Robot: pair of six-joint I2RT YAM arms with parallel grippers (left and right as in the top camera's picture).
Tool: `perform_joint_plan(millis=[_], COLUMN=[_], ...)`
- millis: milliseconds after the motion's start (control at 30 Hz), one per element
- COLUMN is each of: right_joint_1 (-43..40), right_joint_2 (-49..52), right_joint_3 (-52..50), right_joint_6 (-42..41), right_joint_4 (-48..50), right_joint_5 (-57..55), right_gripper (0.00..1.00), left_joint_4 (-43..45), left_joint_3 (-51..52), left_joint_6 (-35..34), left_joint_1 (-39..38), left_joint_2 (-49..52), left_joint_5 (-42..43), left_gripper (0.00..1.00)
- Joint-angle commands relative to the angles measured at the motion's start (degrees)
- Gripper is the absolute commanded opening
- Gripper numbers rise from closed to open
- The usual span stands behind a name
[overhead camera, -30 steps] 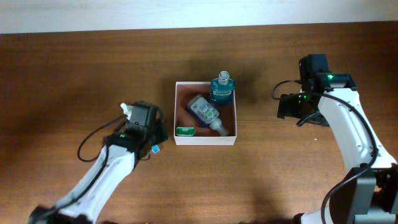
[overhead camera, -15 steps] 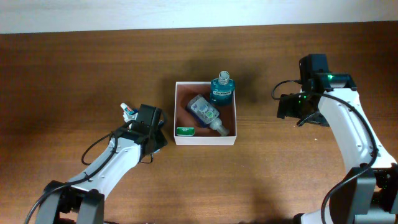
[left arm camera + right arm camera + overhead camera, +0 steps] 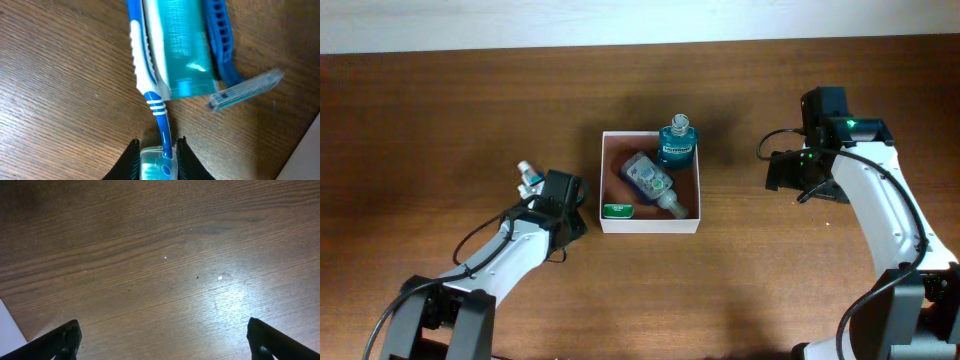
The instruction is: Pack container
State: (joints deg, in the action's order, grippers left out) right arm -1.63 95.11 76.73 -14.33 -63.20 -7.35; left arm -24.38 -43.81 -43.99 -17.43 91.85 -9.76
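Observation:
The container (image 3: 610, 222), a shallow white box with a reddish-brown inside, sits mid-table. It holds a clear pump bottle (image 3: 650, 182) lying down and a small green packet (image 3: 617, 210). A teal bottle (image 3: 675, 141) stands at its far edge. My left gripper (image 3: 157, 159) is shut on the capped head of a blue-and-white toothbrush (image 3: 150, 95), which is bundled with a teal tube (image 3: 182, 47) and a blue razor (image 3: 222, 40); the bundle's end (image 3: 528, 178) pokes out left of the container. My right gripper (image 3: 162, 340) is open and empty over bare wood, right of the container.
A clear plastic strip (image 3: 245, 89) lies beside the bundle. The container's white wall shows at the left edge of the right wrist view (image 3: 9, 330). A pale wall band (image 3: 620, 20) runs along the table's far edge.
The left arm has shifted slightly and the toothbrush bundle's end has moved a little up and left of the gripper. The right arm has not moved.

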Motion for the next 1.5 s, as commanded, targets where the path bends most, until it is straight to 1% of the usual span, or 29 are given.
perform_joint_plan(millis=[0, 67, 100, 233, 333, 433, 533, 600, 700, 800, 1033, 1067, 1100, 1133, 1167, 1233, 1300, 1367, 1467], right_joint_1=[-0.33, -0.33, -0.33, -0.33, -0.33, -0.33, -0.33, -0.33, -0.33, -0.33, -0.33, -0.33, -0.33, -0.33, -0.33, -0.33, -0.33, -0.33, -0.33], right_joint_2=[0.2, 0.2, 0.2, 0.2, 0.2, 0.2, 0.2, 0.2, 0.2, 0.2, 0.2, 0.2, 0.2, 0.2, 0.2, 0.2, 0.2, 0.2, 0.2], right_joint_3=[0.44, 0.44, 0.44, 0.44, 0.44, 0.44, 0.44, 0.44, 0.44, 0.44, 0.44, 0.44, 0.44, 0.44, 0.44, 0.44, 0.44, 0.44, 0.44], right_joint_6=[0.37, 0.37, 0.37, 0.37, 0.37, 0.37, 0.37, 0.37, 0.37, 0.37, 0.37, 0.37, 0.37, 0.37, 0.37, 0.37, 0.37, 0.37, 0.37], right_joint_4=[-0.02, -0.02, -0.02, -0.02, -0.02, -0.02, -0.02, -0.02, -0.02, -0.02, -0.02, -0.02, -0.02, -0.02, -0.02, -0.02, -0.02, -0.02, -0.02], right_joint_5=[0.31, 0.31, 0.31, 0.31, 0.31, 0.31, 0.31, 0.31, 0.31, 0.31, 0.31, 0.31, 0.31, 0.31, 0.28, 0.31, 0.31, 0.31, 0.31], right_gripper=[0.99, 0.99, 0.99, 0.99, 0.99, 0.99, 0.99, 0.99, 0.99, 0.99, 0.99, 0.99, 0.99, 0.99, 0.99, 0.99, 0.99, 0.98, 0.99], left_joint_4=[-0.94, -2.25, -3.34, -8.31, -10.32, -9.18, -5.29, -1.95, 3.82, 7.26, 13.64, 14.99, 16.5, 17.66, 19.1, 20.81, 22.1, 22.18, 20.74], left_joint_3=[0.04, -0.33, -0.63, -2.47, -3.69, -4.13, -4.15, -4.13, -4.13, -4.13, -4.13, -4.13, -4.13, -4.13, -4.13, -4.13, -4.15, -4.44, -4.59], left_joint_6=[1.99, 4.72, 5.4, 5.9, 5.9, 5.9, 5.88, 5.88, 5.88, 5.88, 5.9, 5.9, 5.9, 5.9, 5.9, 6.45, 9.75, 12.74, 13.92], left_joint_1=[1.6, 2.91, 3.65, 6.56, 7.5, 6.69, 4.39, 1.81, -4.0, -8.04, -13.14, -13.55, -13.86, -14.05, -14.21, -14.19, -13.81, -12.87, -10.1], left_joint_2=[-0.33, -1.53, -2.4, -8.26, -14.38, -20.81, -26.03, -27.89, -27.85, -25.99, -18.16, -16.85, -15.47, -14.51, -13.33, -12.2, -12.17, -13.09, -15.41], left_joint_5=[-1.7, -1.88, -2.34, -5.09, -4.59, 0.04, 5.81, 7.19, 7.17, 7.02, 7.04, 7.04, 7.06, 7.08, 7.1, 7.1, 7.02, 6.99, 6.38], left_gripper=[0.16, 0.11, 0.1, 0.09, 0.09, 0.11, 0.13, 0.13, 0.12, 0.12, 0.14, 0.18, 0.35, 0.62, 0.98, 0.99, 0.99, 0.99, 0.99])
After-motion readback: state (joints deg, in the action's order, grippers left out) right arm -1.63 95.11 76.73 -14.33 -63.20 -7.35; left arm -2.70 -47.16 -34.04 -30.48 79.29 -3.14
